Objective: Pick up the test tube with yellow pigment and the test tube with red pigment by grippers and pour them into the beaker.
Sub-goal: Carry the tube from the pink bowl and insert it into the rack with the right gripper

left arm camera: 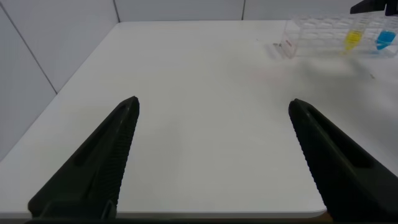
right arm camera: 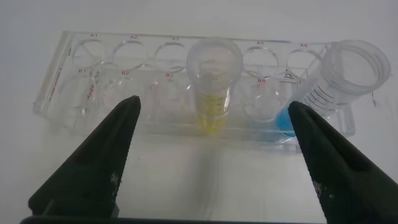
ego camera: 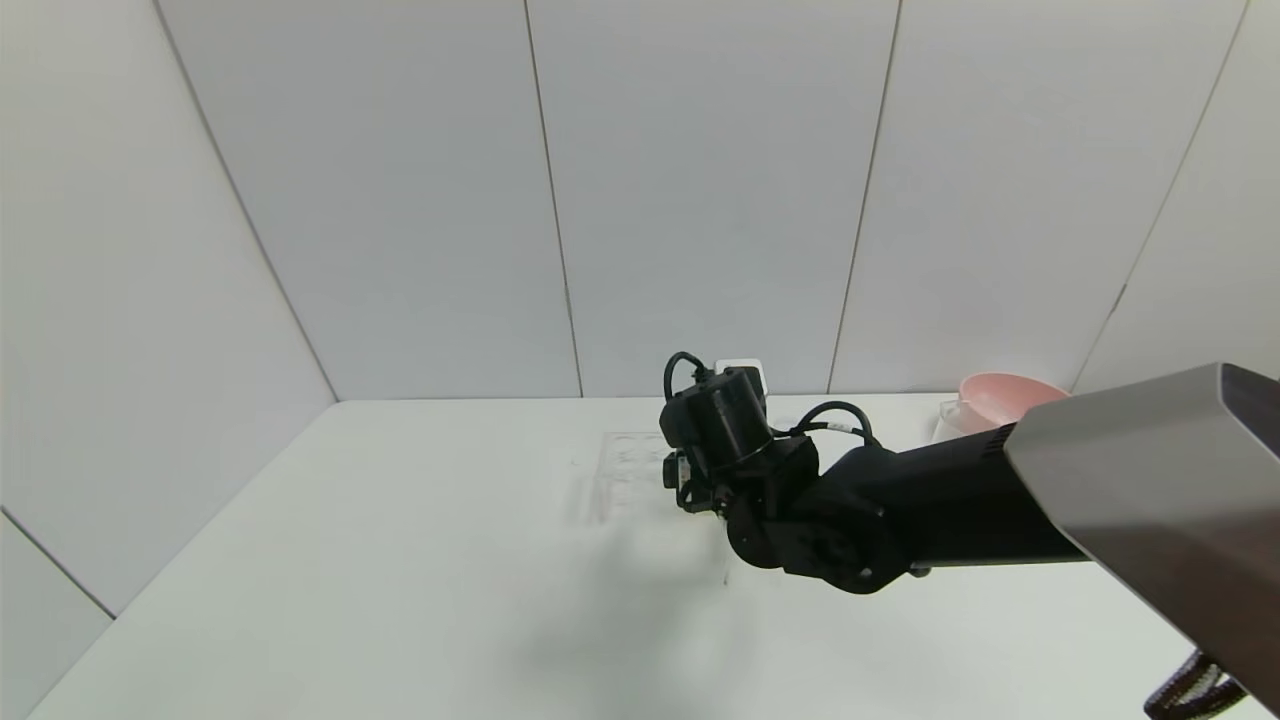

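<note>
With its jaws spread wide and nothing between them, the right gripper sits just in front of the clear tube rack on the counter, lined up on the test tube with yellow pigment — my read is it's at the approach step, no grasp made yet. The yellow tube stands upright in a middle slot of the rack, yellow liquid at its bottom. A blue-liquid tube leans tilted at the rack's end, not part of the job. The test tube with red pigment isn't visible in any view; can't say where it is. The beaker isn't clearly visible either — in the head view the right arm covers much of the middle of the counter, and only a pink bowl shows at the far right edge. The left gripper is out of the head view; its wrist camera shows it parked over bare counter with jaws wide apart, empty, well apart from the rack, where the yellow and blue tubes show in the distance. Status as I judge it: nothing poured, both tubes still to pick up — yellow appears to be first, red needs locating.
</note>
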`<action>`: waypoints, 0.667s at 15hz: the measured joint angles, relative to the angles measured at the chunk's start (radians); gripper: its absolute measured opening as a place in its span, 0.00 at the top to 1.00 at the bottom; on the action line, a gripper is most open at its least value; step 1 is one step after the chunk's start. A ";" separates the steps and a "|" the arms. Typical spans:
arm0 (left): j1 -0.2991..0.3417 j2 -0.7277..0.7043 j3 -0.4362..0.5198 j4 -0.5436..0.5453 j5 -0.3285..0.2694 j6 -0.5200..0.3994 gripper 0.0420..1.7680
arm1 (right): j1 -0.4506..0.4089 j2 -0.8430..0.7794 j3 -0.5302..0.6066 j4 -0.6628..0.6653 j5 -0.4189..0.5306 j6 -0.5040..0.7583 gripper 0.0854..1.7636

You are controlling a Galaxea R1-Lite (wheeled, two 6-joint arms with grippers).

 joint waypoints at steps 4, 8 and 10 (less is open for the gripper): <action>0.000 0.000 0.000 0.000 0.000 0.000 0.03 | -0.013 0.040 -0.050 -0.001 0.020 -0.017 0.04; 0.000 0.000 0.000 0.000 0.000 0.000 0.03 | -0.018 0.053 -0.064 -0.001 0.022 -0.023 0.04; 0.000 0.000 0.000 0.000 0.000 0.000 0.03 | -0.020 0.056 -0.066 -0.002 0.025 -0.024 0.04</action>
